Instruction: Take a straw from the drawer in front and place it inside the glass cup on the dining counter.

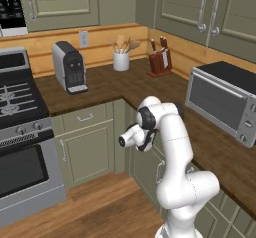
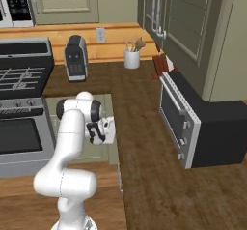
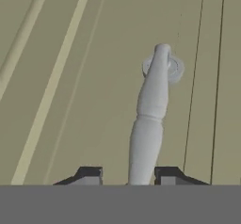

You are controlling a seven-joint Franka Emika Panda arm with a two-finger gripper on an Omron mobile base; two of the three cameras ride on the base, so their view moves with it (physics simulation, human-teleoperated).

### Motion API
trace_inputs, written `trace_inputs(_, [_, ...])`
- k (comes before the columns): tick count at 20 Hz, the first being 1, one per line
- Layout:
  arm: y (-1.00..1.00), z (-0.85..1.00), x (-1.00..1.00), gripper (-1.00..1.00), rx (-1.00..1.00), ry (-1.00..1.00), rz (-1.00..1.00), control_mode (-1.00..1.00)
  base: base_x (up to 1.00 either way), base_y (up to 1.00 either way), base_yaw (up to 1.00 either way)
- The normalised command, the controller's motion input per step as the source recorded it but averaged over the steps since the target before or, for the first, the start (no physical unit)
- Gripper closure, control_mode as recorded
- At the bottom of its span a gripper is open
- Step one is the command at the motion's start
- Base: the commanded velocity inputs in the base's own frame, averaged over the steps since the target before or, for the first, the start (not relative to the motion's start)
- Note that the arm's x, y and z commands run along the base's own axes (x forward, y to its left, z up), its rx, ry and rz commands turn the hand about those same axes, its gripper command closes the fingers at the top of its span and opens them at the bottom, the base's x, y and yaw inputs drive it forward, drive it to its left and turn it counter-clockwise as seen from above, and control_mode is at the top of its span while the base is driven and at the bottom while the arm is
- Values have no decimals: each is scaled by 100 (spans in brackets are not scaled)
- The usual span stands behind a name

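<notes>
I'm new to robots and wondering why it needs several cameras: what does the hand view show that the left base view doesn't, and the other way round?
Hand view: a silver bar handle, close up between the jaws. Left base view: the white arm, stove, coffee machine, utensil crock, knife block and toaster oven. Both: sage-green cabinet fronts.

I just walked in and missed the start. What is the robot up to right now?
The white arm is reaching low toward the sage-green cabinet fronts under the worktop. In the hand view its gripper straddles a silver bar handle on a green panelled front, a finger on either side; whether it has clamped yet I can't tell. That front looks closed. A coffee machine, a utensil pot and a toaster oven sit on the worktop.
</notes>
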Motion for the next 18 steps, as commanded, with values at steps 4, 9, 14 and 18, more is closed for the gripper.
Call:
trace_inputs(4, [51,-2,-11,100,0,0,0,-100,0,0,0])
trace_inputs(9, [87,0,-34,100,0,0,1,-100,0,0,0])
trace_inputs(14, [100,0,-55,100,0,0,2,-100,0,0,0])
trace_inputs(18, [100,0,-54,100,2,0,2,-100,0,0,0])
